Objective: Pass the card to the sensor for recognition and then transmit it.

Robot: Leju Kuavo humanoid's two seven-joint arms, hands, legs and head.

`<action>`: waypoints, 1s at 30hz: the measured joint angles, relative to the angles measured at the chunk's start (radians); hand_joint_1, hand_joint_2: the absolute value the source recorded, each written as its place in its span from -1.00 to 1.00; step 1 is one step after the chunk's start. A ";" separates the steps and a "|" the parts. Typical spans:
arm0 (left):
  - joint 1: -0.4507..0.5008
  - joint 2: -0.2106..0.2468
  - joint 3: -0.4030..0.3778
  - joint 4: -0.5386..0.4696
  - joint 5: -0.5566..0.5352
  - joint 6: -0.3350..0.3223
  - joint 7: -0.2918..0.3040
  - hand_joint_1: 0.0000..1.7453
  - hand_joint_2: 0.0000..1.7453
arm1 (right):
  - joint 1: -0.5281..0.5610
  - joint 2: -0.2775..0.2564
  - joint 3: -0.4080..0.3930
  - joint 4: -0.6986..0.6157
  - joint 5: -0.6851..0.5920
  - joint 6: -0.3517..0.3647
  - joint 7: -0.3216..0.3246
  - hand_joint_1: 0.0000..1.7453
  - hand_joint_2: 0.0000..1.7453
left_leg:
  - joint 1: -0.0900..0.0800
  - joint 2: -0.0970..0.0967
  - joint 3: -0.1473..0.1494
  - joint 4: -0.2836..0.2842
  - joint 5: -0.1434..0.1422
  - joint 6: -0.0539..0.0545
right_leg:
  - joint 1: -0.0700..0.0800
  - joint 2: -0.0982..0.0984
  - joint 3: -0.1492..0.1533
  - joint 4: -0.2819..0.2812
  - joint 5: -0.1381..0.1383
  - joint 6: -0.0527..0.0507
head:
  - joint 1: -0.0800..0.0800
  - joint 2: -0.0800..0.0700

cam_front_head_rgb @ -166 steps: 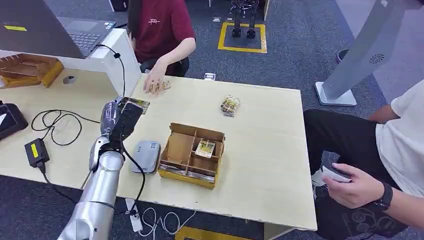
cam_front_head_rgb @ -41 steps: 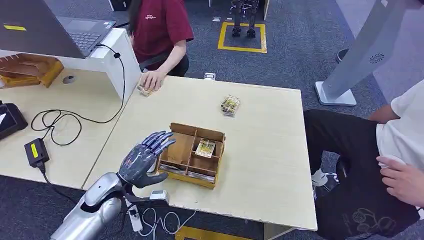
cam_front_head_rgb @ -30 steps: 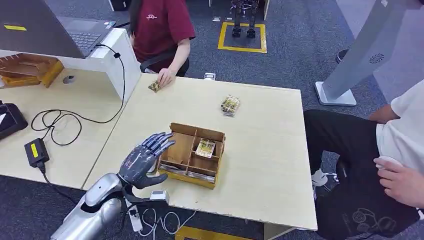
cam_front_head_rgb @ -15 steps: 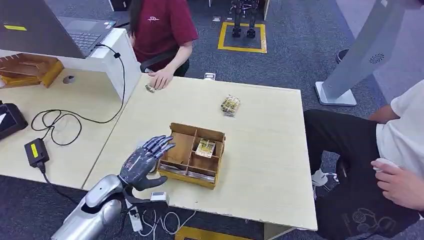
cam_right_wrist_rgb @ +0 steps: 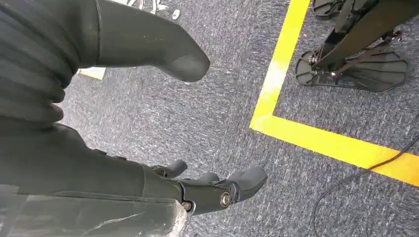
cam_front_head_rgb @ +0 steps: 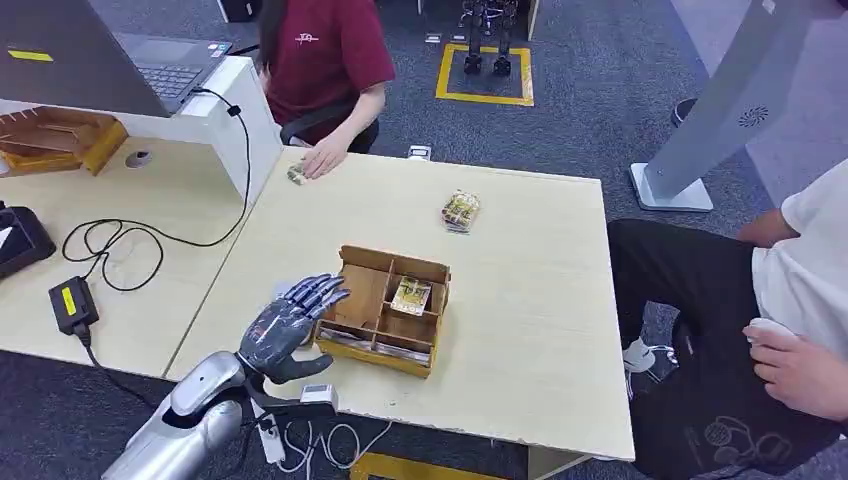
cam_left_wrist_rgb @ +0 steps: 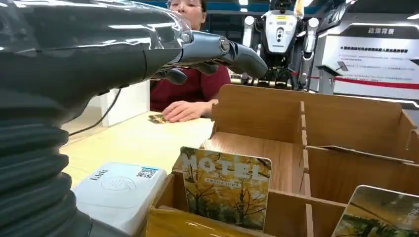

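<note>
**Left hand's empty again and hanging over the reader, going for another card?**

Starting on the left: compared with a few seconds back, when the left hand (cam_front_head_rgb: 290,325) was raised over toward the person in the red shirt (cam_front_head_rgb: 325,45) with a card pinched in it, it's now back down at the near edge of the table (cam_front_head_rgb: 520,260) with nothing in it, fingers apart and stretched toward the wooden box (cam_front_head_rgb: 385,308). Over the last second and a half it's barely shifted, just settled a touch lower. It sits right above the white card sensor (cam_left_wrist_rgb: 118,190), which lies just beside the box.

So my read is one card has been scanned and passed along, and the hand is lining up for the next. A "MOTEL" card (cam_left_wrist_rgb: 226,186) stands upright in a near slot of the box, another card (cam_front_head_rgb: 410,295) sits in a middle compartment, and a bundle of cards (cam_front_head_rgb: 460,211) lies farther out on the table.

Far side: the red-shirted person's hand (cam_front_head_rgb: 322,160) rests on the table by a small card (cam_front_head_rgb: 296,176).

Right hand (cam_right_wrist_rgb: 197,190) hangs down over the carpet, holding nothing, fingers loosely apart.
</note>
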 joint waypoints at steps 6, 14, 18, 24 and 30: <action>0.000 0.000 0.000 0.006 -0.003 0.000 0.002 -1.00 1.00 | 0.000 0.000 0.000 0.000 0.000 0.000 0.000 -1.00 1.00 | 0.000 0.000 0.000 0.000 0.000 0.000 | 0.000 0.000 0.000 0.000 0.000 0.000 | 0.000 0.000; 0.000 0.006 0.000 0.018 0.032 -0.043 0.004 1.00 1.00 | 0.000 0.000 0.000 0.000 -0.003 0.000 0.000 -1.00 1.00 | 0.000 0.000 0.000 0.000 0.000 0.000 | 0.000 0.000 0.000 0.000 0.000 0.000 | 0.000 0.000; 0.001 0.011 -0.001 0.019 0.047 -0.045 -0.002 1.00 1.00 | 0.000 0.000 0.000 0.000 -0.007 0.000 -0.003 -1.00 1.00 | 0.000 0.000 0.000 0.000 0.000 0.000 | 0.000 0.000 0.000 0.000 0.000 0.000 | 0.000 0.000; 0.002 0.023 -0.001 0.020 0.051 -0.050 -0.003 1.00 1.00 | 0.000 0.000 0.000 0.000 -0.008 0.000 -0.003 -1.00 1.00 | 0.000 0.000 0.000 0.000 0.000 0.000 | 0.000 0.000 0.000 0.000 0.000 0.000 | 0.000 0.000; 0.002 0.025 -0.001 0.020 0.054 -0.052 -0.003 1.00 1.00 | 0.000 0.000 0.000 0.000 -0.008 0.000 -0.003 -1.00 1.00 | 0.000 0.000 0.000 0.000 0.000 0.000 | 0.000 0.000 0.000 0.000 0.000 0.000 | 0.000 0.000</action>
